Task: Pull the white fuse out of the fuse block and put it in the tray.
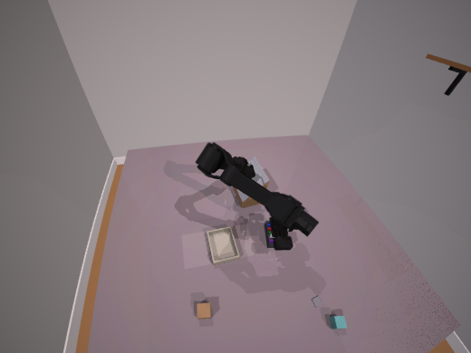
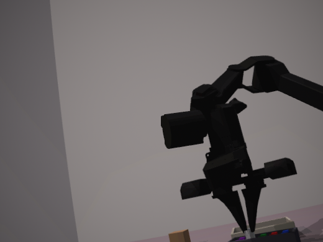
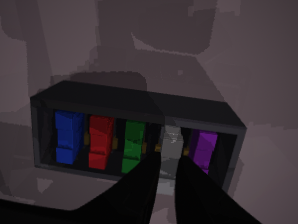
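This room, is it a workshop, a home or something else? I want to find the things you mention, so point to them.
Probably a plain practice or test room: a black jointed arm (image 1: 255, 187) (image 2: 228, 124) works over a dark fuse block (image 1: 268, 244) (image 3: 150, 102), beside a beige tray (image 1: 210, 246) (image 2: 290, 224).

Tray (image 1: 209, 246) (image 2: 263, 224) L of fuse block (image 1: 267, 243) (image 2: 293, 234) (image 3: 195, 111) in top view, nr it.

Five fuses (image 3: 171, 145), two cubes (image 1: 204, 310)

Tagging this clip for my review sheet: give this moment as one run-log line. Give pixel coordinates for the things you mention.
black gripper (image 2: 248, 231) (image 3: 168, 162): shut on white fuse (image 3: 172, 142) | dark rectangular fuse block (image 3: 192, 113) (image 1: 269, 244): white fuse not yet in tray | beige rectangular tray (image 1: 211, 248) (image 2: 290, 222): no fuse inside
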Controlling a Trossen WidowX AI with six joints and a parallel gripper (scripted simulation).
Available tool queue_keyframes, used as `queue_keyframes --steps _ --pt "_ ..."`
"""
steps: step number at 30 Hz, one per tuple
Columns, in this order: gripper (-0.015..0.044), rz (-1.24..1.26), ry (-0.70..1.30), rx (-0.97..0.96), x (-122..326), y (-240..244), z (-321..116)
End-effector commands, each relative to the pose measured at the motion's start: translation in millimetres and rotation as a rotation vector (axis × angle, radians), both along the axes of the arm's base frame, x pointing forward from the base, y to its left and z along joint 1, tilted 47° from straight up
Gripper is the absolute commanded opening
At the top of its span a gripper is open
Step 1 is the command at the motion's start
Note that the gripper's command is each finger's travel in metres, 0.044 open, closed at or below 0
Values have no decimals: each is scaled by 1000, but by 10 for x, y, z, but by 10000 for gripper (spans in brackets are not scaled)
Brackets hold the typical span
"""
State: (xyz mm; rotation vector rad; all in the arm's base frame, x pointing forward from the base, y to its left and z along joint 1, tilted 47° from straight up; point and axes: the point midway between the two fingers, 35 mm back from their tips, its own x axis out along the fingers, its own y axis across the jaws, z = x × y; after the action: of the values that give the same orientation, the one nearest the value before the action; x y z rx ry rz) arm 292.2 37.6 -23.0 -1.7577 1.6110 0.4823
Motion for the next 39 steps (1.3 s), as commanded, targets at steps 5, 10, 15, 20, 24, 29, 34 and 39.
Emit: queue_keyframes --steps 5,10,15,20,24,29,34,39 --pt "0 -3 -1 1 -7 29 28" --pt "0 -3 -1 1 -11 47 45" --pt "0 -3 -1 1 -15 64 62" --pt "0 -3 -1 1 -19 81 79" --pt "0 -3 -1 0 -23 95 92" --pt "0 -2 -1 0 -27 112 110" --pt "0 -2 -1 0 -32 129 127" --pt "0 -2 0 -1 -37 146 144"
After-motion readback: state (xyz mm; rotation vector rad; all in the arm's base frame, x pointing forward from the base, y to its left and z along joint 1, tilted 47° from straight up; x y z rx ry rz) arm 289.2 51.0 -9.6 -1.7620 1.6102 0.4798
